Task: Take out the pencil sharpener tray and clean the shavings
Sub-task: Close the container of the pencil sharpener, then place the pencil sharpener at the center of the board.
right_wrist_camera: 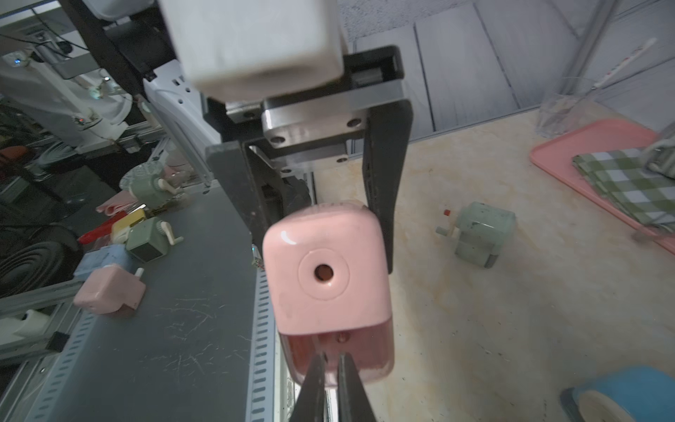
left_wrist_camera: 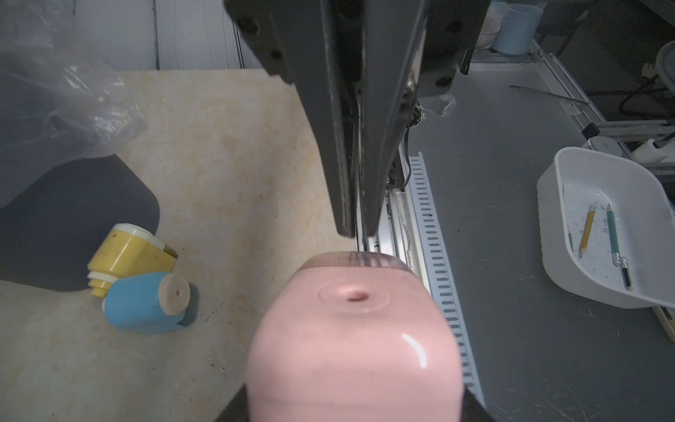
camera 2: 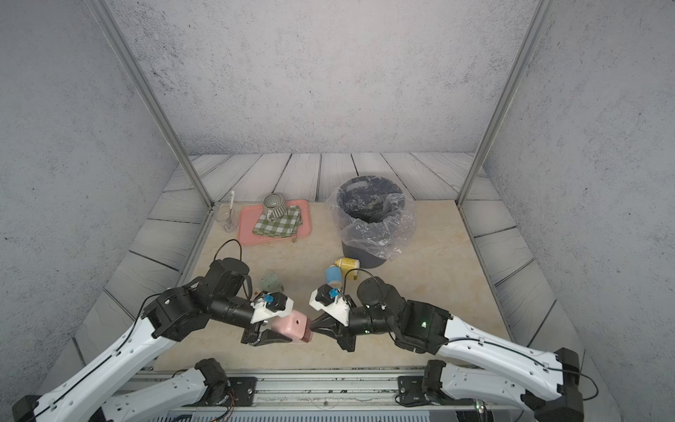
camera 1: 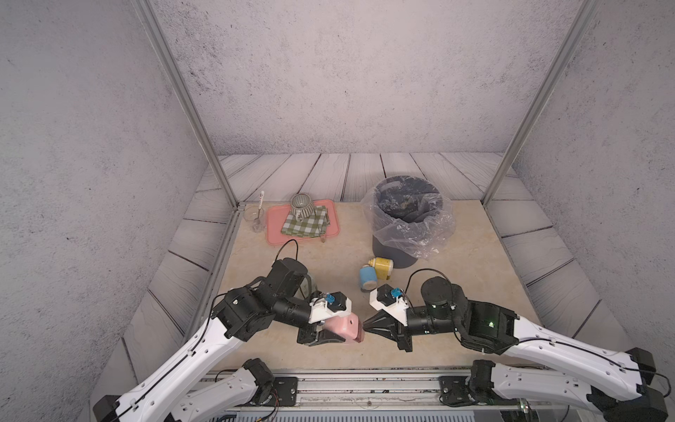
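Item: pink plastic pencil sharpener (camera 1: 346,325), aloft over the marble-look desk (camera 1: 460,292) near its front edge, clasped in left pincer (camera 1: 336,330). Translucent reddish tray (right_wrist_camera: 365,350) not yet drawn out. Right pincer (right_wrist_camera: 330,360) clenched, tips at tray face. Emptying pending; liner-bagged dark bin (camera 1: 394,250) stands well apart.

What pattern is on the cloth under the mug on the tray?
Green-and-white checks on the cloth; it shows best in a top view.

Pink pencil sharpener (camera 1: 345,326) tipped sideways, reddish translucent tray (right_wrist_camera: 369,350) inserted.
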You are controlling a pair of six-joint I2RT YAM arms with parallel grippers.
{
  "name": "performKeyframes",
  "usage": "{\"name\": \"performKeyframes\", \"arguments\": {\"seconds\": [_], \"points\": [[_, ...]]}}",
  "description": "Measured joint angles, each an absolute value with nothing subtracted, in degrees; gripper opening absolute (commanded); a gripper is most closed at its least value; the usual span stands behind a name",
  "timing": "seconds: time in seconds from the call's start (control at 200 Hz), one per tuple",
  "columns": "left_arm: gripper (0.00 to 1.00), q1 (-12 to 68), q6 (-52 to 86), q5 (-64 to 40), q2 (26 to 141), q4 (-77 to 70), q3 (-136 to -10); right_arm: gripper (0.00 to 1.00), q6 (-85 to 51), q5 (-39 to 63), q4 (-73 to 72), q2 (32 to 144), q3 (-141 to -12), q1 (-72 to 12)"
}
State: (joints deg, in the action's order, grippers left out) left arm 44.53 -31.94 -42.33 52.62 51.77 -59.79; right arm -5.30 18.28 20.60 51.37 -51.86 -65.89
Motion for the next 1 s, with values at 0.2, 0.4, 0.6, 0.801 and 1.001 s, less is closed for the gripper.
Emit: {"name": "performKeyframes", "arguments": {"seconds": [0.2, 0.4, 0.6, 0.801, 1.001], "points": [[0.00, 44.58, -32.80, -34.76, 60.05, 55.68, -60.29, 0.19, -5.28, 3.46, 27.79, 39.48, -50.46, -65.89], [0.00, 44.64, -32.64, -24.80, 64.60, 54.24, -56.64, 0.21, -5.78, -7.64, 30.68, 31.18, -48.99, -65.82], [0.00, 44.29, -30.57, -15.68, 71.99, 51.51, -55.61, 0.22, -7.05, -11.73, 32.69, 30.70, -47.94, -65.82], [0.00, 40.64, -26.89, -11.40, 79.42, 48.03, -55.42, 0.23, -7.53, -13.08, 33.26, 30.33, -46.92, -65.82], [0.00, 38.28, -21.74, -8.21, 79.24, 40.12, -52.42, 0.24, -7.53, -13.67, 33.28, 29.23, -46.78, -65.82]]}}
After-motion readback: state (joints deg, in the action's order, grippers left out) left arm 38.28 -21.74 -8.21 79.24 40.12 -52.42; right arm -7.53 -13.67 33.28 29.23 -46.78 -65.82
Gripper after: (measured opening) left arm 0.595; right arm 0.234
